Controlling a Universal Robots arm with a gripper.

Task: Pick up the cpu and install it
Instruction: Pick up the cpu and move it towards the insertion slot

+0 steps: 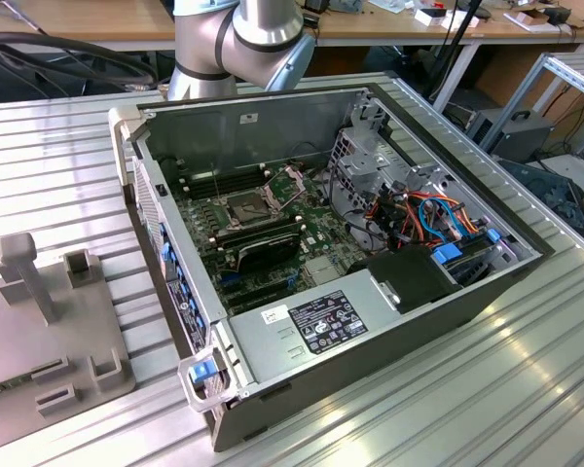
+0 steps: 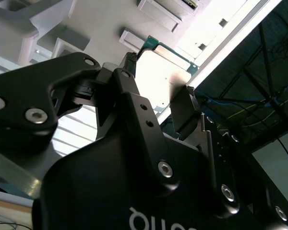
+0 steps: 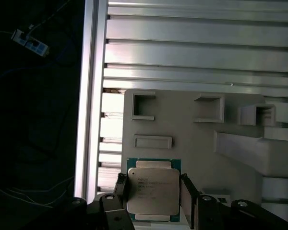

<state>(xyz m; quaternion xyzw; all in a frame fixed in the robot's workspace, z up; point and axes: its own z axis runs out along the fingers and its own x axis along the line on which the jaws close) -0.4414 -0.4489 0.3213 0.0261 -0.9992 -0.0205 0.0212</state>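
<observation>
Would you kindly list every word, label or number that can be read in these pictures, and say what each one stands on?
Nothing reads with confidence.
On the cpu: lines of print on its face, not legible.
On the tool gripping it: white letters on its body, cut off at the picture's edge.
On the power supply: a black label and a white sticker, print too small to read.

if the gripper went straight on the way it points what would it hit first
The grey fixture plate, behind the cpu already held in the gripper, comes first, depth unclear.
</observation>
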